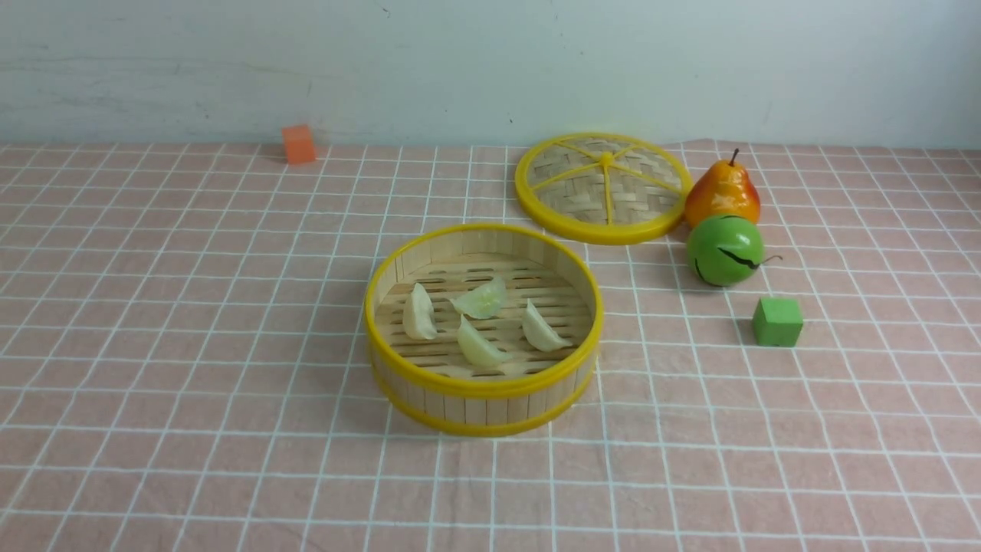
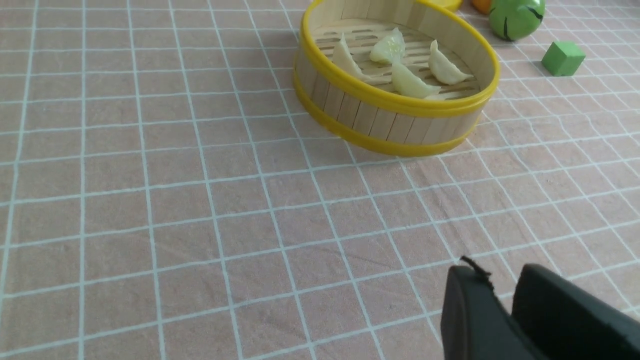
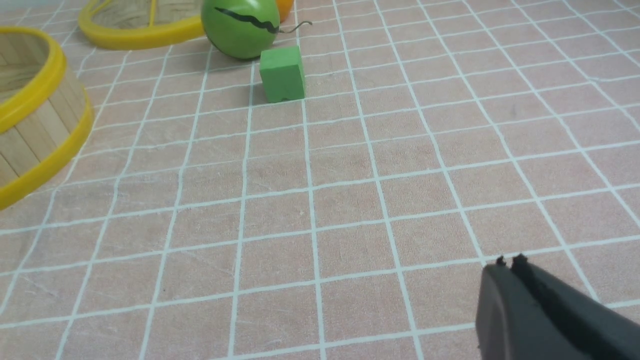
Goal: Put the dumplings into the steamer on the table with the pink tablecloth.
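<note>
The steamer (image 1: 483, 387) stands mid-table on the pink tablecloth (image 1: 191, 345). Four pale dumplings lie on its slatted floor: one at the left (image 1: 419, 312), one at the back (image 1: 481, 300), one at the front (image 1: 479, 345) and one at the right (image 1: 542, 330). The left wrist view shows the steamer (image 2: 380, 120) with the dumplings (image 2: 412, 82) inside. My left gripper (image 2: 500, 275) hangs over bare cloth short of the steamer, empty, jaws a little apart. My right gripper (image 3: 510, 261) is shut and empty over bare cloth; the steamer's wall (image 3: 35, 125) is off to its side. Neither gripper shows in the front view.
The flat woven lid (image 1: 603, 188) lies behind the steamer to the right. Beside the lid are a pear (image 1: 723, 193), a green ball (image 1: 725, 250) and a green cube (image 1: 777, 321). An orange cube (image 1: 298, 143) sits at the back left by the wall.
</note>
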You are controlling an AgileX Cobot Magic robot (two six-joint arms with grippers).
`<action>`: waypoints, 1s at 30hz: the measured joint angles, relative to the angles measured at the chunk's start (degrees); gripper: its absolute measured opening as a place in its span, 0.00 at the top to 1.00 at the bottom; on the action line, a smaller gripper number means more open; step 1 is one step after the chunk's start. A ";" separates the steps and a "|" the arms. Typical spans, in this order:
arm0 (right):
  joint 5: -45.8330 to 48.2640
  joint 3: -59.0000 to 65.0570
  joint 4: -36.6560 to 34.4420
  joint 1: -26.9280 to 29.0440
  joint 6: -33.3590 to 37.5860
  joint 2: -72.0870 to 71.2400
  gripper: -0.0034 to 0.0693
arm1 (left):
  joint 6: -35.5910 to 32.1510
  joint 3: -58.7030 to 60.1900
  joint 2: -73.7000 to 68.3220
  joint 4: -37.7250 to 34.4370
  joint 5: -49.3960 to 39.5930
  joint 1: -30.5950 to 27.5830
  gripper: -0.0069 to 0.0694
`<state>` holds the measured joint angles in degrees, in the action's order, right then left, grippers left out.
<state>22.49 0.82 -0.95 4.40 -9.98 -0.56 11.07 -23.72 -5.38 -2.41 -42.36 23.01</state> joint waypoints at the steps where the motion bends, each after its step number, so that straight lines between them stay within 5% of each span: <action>1: 0.00 0.00 0.00 0.00 0.00 0.00 0.95 | 0.13 0.15 0.07 0.00 0.00 -0.15 0.74; 7: 0.04 0.00 0.00 0.00 0.00 0.00 0.95 | 2.96 8.50 4.10 -0.98 22.88 -11.97 0.89; 11: 0.04 0.00 0.00 0.00 0.00 0.00 0.95 | 3.20 14.63 5.98 -1.03 29.93 -19.74 0.93; 16: 0.04 0.00 0.00 0.00 0.00 0.00 0.94 | 3.24 21.62 5.98 0.42 30.60 -25.79 0.93; 30: 0.04 0.00 0.00 0.00 -0.08 0.00 0.92 | 3.59 25.35 5.98 3.04 21.33 -26.14 0.93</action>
<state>22.53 0.82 -0.95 4.40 -10.06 -0.56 14.66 1.64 0.59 0.63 -21.04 -3.14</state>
